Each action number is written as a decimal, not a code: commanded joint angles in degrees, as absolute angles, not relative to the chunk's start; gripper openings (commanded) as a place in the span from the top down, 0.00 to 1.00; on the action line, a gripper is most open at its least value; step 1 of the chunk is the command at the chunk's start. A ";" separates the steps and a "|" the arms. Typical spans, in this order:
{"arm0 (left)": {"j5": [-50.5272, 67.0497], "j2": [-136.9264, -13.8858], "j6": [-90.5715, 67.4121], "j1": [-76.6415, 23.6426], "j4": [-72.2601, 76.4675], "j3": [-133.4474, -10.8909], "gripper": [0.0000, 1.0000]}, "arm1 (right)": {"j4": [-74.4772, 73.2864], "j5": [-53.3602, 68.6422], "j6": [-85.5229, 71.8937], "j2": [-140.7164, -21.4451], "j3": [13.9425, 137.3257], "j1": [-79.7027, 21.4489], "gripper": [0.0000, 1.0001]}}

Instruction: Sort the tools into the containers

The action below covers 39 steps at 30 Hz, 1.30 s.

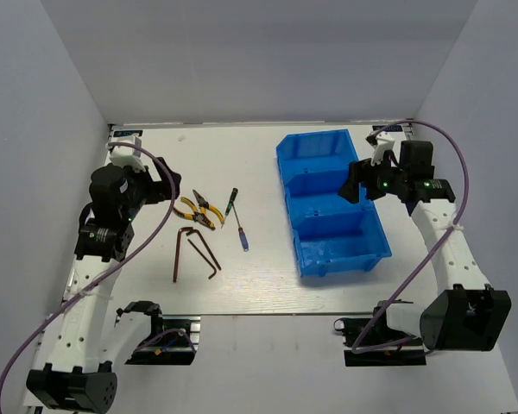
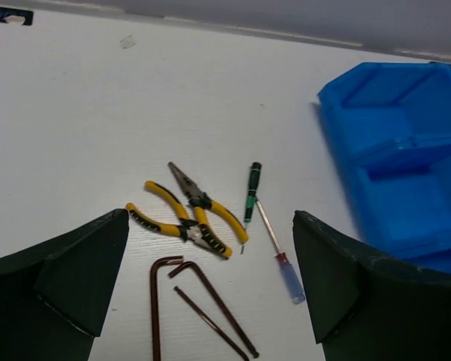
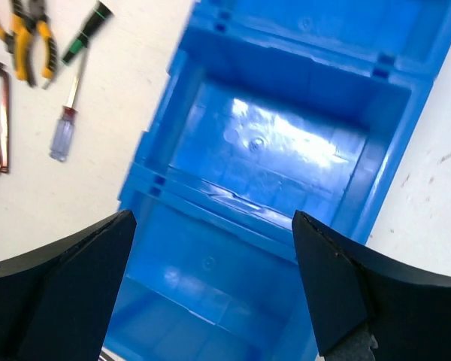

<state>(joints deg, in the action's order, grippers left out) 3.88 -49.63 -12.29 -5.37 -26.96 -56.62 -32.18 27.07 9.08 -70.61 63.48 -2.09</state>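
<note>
- Left pincer (image 1: 162, 185): spread, empty, hovering near the pliers (image 1: 198, 210) on the table (image 1: 242, 155).
- Right pincer (image 1: 355, 184): spread, empty, above the blue bin (image 1: 292, 216).
- Risk: the two pliers lie touching; closing on one may drag or lift both.

no readable text, labels, brands or numbers on the tools or bin

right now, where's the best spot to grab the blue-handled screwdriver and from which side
Take the blue-handled screwdriver by its blue handle, from straight above, fingers straddling it crosswise. It lies flat on the table; the handle is its thickest part, with bare table either side, while the thin shaft's tip ends close beside the green-handled screwdriver.
</note>
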 commanded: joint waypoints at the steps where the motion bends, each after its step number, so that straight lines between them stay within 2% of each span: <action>1: 10.37 -49.47 -16.44 -5.27 -30.67 -58.01 0.00 | -34.54 31.02 7.64 -69.43 65.30 -1.85 0.09; 6: 12.83 -53.08 -15.82 -5.27 -32.69 -58.01 0.00 | -34.54 31.99 7.56 -69.52 65.30 -1.93 0.09; 9: 14.32 -55.01 -15.29 -5.80 -32.70 -57.48 0.08 | -34.72 32.08 8.78 -69.43 64.78 -1.67 0.09; 12: 14.33 -58.44 -14.68 -5.80 -32.70 -56.95 0.38 | -37.25 35.86 17.82 -69.78 63.99 -1.67 0.09; 13: 13.72 -59.67 -14.68 -5.80 -32.70 -56.95 0.51 | -39.88 40.12 23.93 -70.13 64.42 -1.76 0.32; 14: 11.97 -62.46 -14.68 -5.80 -33.74 -57.48 0.76 | -41.99 43.39 24.52 -71.53 64.86 -1.93 0.66; 15: 10.91 -63.97 -14.68 -5.80 -34.97 -57.48 0.86 | -43.06 43.77 24.26 -72.41 65.82 -2.37 1.00; 16: 7.68 -65.46 -15.90 -5.80 -35.85 -58.44 0.98 | -43.50 44.20 22.95 -72.77 66.18 -2.37 1.00; 18: 5.20 -70.11 -17.04 -5.80 -37.17 -59.15 0.98 | -43.24 41.14 21.89 -72.77 65.66 -3.16 1.00; 19: 3.97 -71.88 -17.83 -5.80 -37.18 -59.93 0.93 | -41.94 40.70 21.36 -72.60 64.70 -3.34 0.97; 20: 3.26 -73.72 -18.54 -6.32 -37.18 -60.64 0.70 | -41.49 38.08 20.49 -72.25 63.64 -3.60 0.80; 21: 3.25 -75.92 -18.54 -6.33 -37.18 -61.17 0.62 | -41.48 37.97 20.39 -72.16 63.28 -4.13 0.63; 22: 1.08 -80.72 -19.76 -6.33 -37.96 -62.91 0.62 | -41.14 37.88 20.48 -72.25 62.59 -4.30 0.46; 26: -4.66 -90.76 -25.64 -6.33 -41.84 -66.97 0.50 | -38.94 35.77 18.02 -72.77 61.61 -4.92 0.44; 30: -8.25 -94.65 -32.33 -5.72 -40.25 -69.77 0.41 | -38.24 36.39 17.84 -72.69 60.74 -5.18 0.44; 33: -12.21 -99.56 -36.82 -5.71 -43.94 -73.63 0.41 | -37.27 35.51 17.93 -72.16 59.33 -5.01 0.44; 39: -11.69 -104.50 -41.30 -5.71 -42.11 -74.44 0.41 | -36.65 35.24 18.28 -71.72 56.78 -5.01 0.44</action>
<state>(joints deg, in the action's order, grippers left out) -9.87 -103.79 -37.04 -5.96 -42.06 -73.25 -38.50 35.14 18.39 -73.10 57.69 -4.86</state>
